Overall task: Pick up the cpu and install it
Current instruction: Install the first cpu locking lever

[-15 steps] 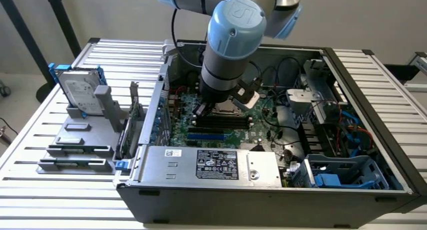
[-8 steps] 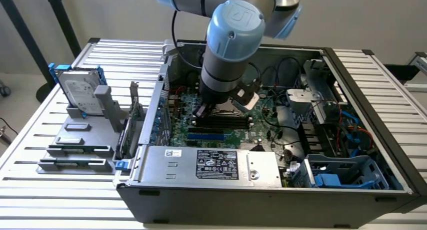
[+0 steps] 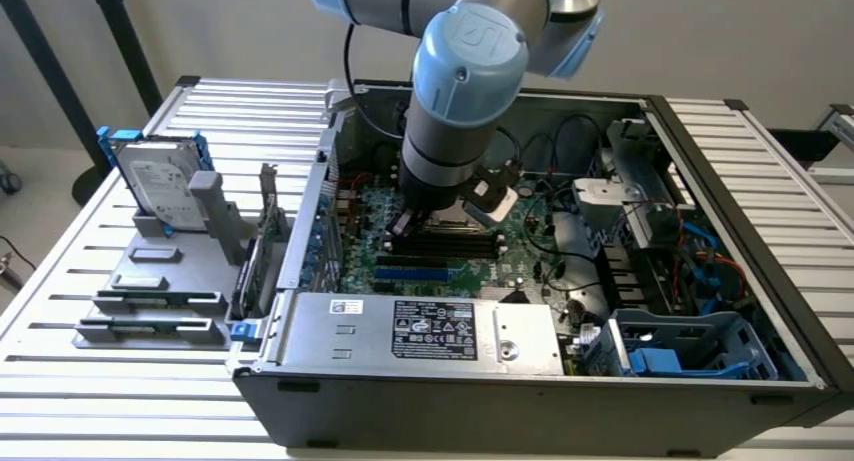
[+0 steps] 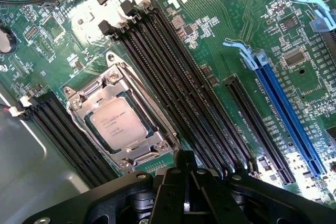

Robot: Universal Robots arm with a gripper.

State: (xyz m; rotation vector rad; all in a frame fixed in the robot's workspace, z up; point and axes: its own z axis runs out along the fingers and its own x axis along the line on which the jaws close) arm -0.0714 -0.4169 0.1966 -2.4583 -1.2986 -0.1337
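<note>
The cpu (image 4: 119,123) is sitting in its metal socket frame (image 4: 124,109) on the motherboard (image 4: 220,45) — the gripper (image 4: 186,203) is hovering above it, fingers pressed together, holding nothing.

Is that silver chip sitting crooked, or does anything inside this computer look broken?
Nothing stands out. The cpu lies flat and square inside its metal socket frame on the green motherboard. No damage shows on the board or the empty memory slots.

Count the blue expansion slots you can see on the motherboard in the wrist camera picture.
1: a long blue slot runs diagonally beside the black slot, away from the cpu. Others may lie outside the picture or under the gripper.
</note>
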